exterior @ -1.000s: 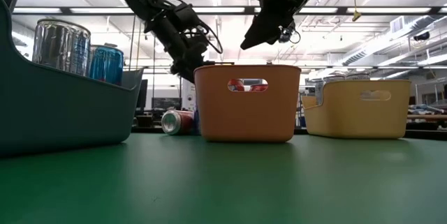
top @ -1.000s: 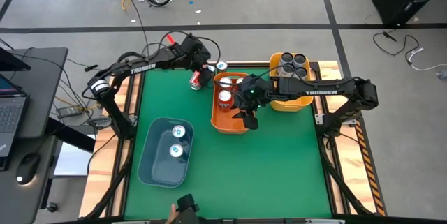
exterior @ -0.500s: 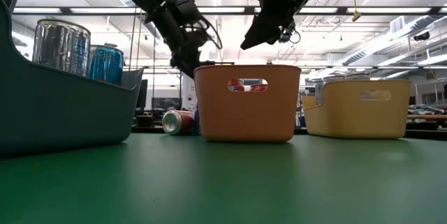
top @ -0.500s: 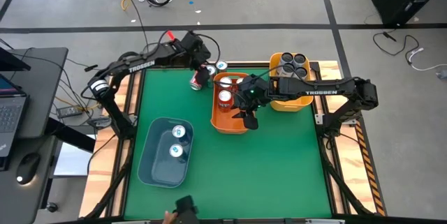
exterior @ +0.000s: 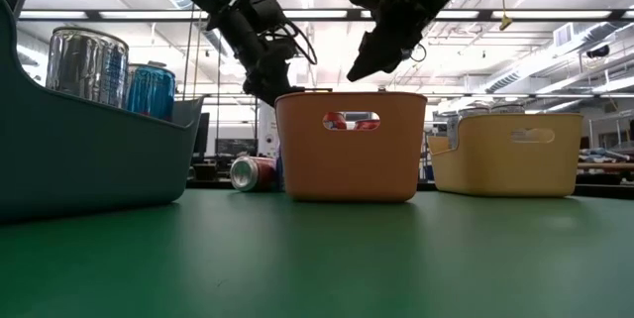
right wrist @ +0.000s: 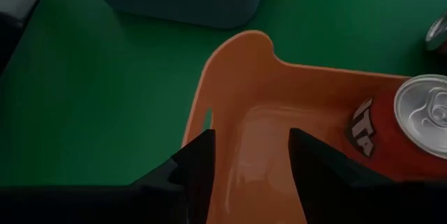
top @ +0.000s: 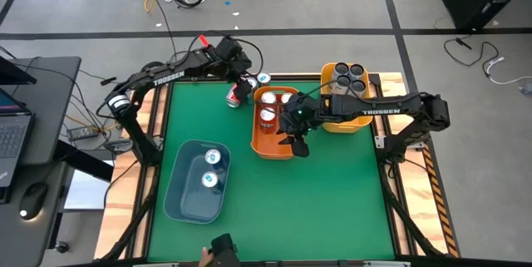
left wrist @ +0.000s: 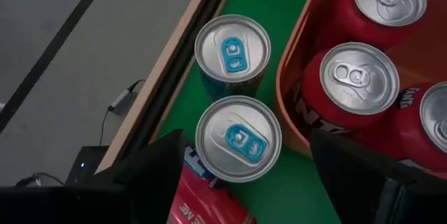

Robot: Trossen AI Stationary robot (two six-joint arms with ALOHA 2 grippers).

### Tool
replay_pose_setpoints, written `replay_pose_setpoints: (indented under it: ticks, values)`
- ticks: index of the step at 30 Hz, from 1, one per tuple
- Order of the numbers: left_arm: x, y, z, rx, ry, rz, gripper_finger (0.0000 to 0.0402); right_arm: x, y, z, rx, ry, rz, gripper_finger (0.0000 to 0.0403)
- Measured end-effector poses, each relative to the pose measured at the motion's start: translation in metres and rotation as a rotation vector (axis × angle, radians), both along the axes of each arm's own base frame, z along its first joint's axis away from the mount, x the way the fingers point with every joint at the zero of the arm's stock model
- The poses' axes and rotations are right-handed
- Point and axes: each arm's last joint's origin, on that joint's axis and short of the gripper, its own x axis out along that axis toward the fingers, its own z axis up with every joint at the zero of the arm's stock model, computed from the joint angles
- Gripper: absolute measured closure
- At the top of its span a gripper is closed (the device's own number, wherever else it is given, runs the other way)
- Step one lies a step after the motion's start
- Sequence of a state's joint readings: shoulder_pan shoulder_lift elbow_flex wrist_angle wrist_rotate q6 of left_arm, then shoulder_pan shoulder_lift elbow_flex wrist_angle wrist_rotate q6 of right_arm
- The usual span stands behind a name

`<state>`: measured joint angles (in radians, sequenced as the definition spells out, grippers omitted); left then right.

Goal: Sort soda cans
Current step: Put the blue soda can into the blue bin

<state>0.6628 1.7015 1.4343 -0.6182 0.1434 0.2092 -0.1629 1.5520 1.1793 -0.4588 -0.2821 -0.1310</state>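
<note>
Table top (top: 274,192): you see plain green, edged in pale wood.
Left bin (top: 193,182): slate blue; the cans (top: 211,167) in it show silver lids with blue tabs.
Middle bin (top: 268,147): orange; your red cans (left wrist: 353,84) carry white lettering and silver tops.
Right bin (top: 345,122): yellow; its cans (top: 349,78) look dark grey, though that's hard to tell.
Toppled can (top: 233,95): red.
Upright pair (left wrist: 236,112): teal-blue sides, silver lids, blue tabs.
Arms (top: 174,74): black, white lettering.

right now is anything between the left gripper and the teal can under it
Nothing visible. The left gripper hangs open right above the nearer teal can; a fallen red can lies against it, beside one finger.
</note>
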Motion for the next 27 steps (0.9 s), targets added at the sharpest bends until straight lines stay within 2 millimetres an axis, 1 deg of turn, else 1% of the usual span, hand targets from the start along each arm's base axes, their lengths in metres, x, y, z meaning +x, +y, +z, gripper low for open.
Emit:
replay_pose_setpoints:
  ticks: [4,6,14,27]
  values:
    - [0.005,0.004,-0.015,0.001,0.058,-0.012,0.0081,0.001,0.001,0.001,-0.002,-0.014,0.004,0.0234]
    - [0.006,0.005,-0.019,0.001,0.077,-0.02,0.0081,0.001,0.003,0.001,-0.002,-0.014,0.01,0.0234]
    - [0.005,0.006,-0.019,0.062,0.126,0.031,0.008,0.002,0.008,0.001,-0.003,-0.015,0.026,0.0234]
    - [0.005,0.006,-0.019,0.065,0.125,0.0,0.008,0.002,0.008,0.001,-0.003,-0.015,0.026,0.0234]
